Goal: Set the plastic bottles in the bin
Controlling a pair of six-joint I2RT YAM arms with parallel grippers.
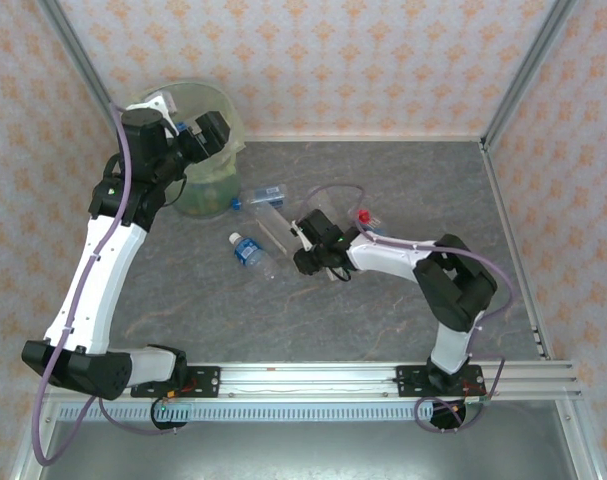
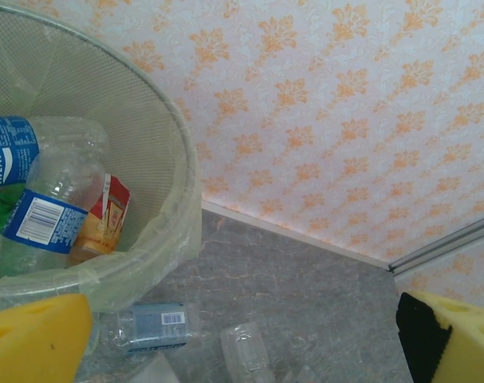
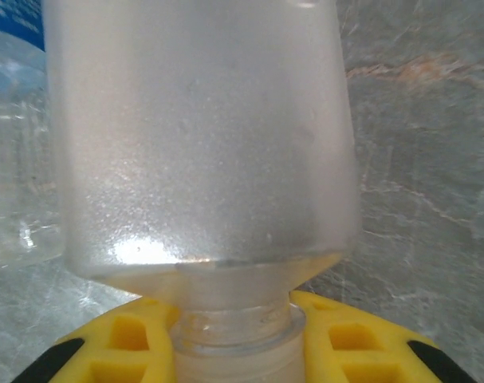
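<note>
Right gripper (image 3: 238, 347) grasps a clear bottle (image 3: 202, 136) by the neck; left gripper (image 2: 245, 339), released, hangs over the far-left-corner bin (image 2: 182, 171).

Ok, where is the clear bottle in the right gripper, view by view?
Top external: clear bottle lies mid-table, right of the bin, right gripper at its near end.
Left wrist: probably the clear one at the bottom edge, right of a blue-labelled bottle.
Right wrist: centre, its neck between the yellow fingers.
Shared landmark: the grey marbled table.
</note>
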